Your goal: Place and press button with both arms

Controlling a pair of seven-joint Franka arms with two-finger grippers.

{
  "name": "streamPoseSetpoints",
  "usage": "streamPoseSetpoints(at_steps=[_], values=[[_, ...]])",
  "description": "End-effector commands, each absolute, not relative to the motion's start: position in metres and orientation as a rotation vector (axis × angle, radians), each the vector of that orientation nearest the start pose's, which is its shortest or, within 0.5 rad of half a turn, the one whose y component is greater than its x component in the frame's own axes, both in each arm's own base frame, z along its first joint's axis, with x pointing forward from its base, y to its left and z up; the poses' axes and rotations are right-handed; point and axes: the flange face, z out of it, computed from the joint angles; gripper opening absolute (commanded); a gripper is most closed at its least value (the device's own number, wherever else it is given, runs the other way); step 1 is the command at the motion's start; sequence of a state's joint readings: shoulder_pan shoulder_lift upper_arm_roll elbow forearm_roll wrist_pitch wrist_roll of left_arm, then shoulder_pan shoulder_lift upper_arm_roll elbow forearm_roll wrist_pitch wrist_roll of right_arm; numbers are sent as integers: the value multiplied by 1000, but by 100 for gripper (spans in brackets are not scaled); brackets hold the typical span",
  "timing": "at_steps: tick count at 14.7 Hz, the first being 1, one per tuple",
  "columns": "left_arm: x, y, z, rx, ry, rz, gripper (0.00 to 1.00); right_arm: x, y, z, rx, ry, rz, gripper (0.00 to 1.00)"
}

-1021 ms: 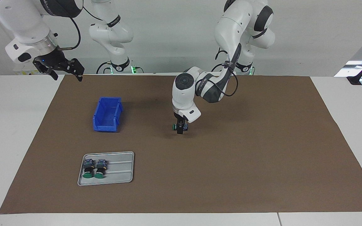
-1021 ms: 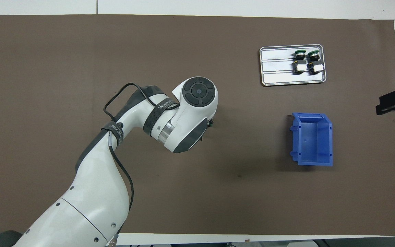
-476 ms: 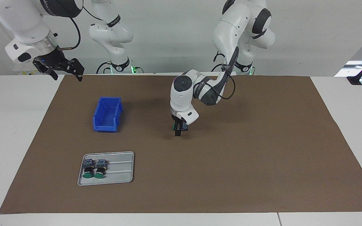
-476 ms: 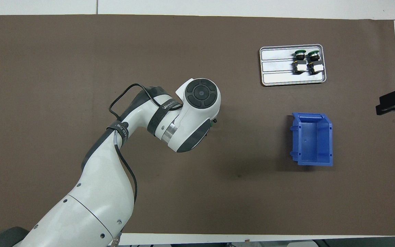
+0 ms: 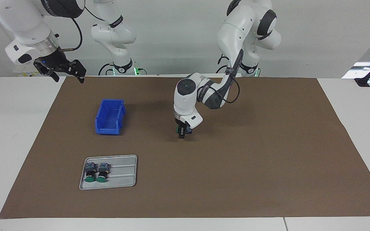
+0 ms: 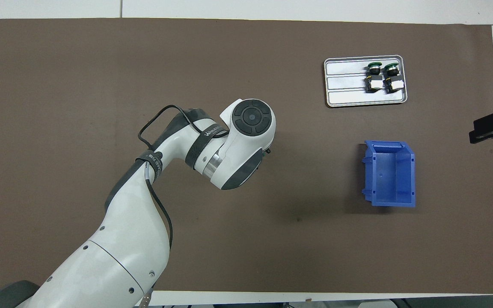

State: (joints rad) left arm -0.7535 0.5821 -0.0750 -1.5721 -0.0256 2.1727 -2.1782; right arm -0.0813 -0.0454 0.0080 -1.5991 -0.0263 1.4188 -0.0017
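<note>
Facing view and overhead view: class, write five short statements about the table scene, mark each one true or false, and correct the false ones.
1. Two buttons lie in the grey tray. True.
2. The blue bin holds a button. False: no button shows inside it.
3. The left gripper is down at a third button in the middle of the brown mat. True.
4. The right gripper hangs over the tray. False: it waits, open, raised over the mat's corner at the right arm's end of the table.
5. The tray lies nearer to the robots than the bin. False: it lies farther from them.
</note>
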Motion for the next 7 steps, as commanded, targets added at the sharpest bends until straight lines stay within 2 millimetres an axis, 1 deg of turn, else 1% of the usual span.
streamPoseSetpoints(at_steps=[1, 2, 5, 6, 7], values=[[476, -515, 304, -2458, -2015, 64, 26, 515, -43, 624, -3162, 94, 209, 100], [475, -513, 302, -2452, -2008, 67, 21, 515, -43, 624, -3162, 94, 209, 100], [477, -513, 306, -2456, -2008, 67, 14, 515, -43, 624, -3162, 94, 209, 100], [478, -513, 310, -2460, -2017, 67, 12, 515, -43, 624, -3162, 94, 209, 100], [482, -509, 323, -2464, -2032, 66, 12, 515, -43, 624, -3162, 94, 209, 100]])
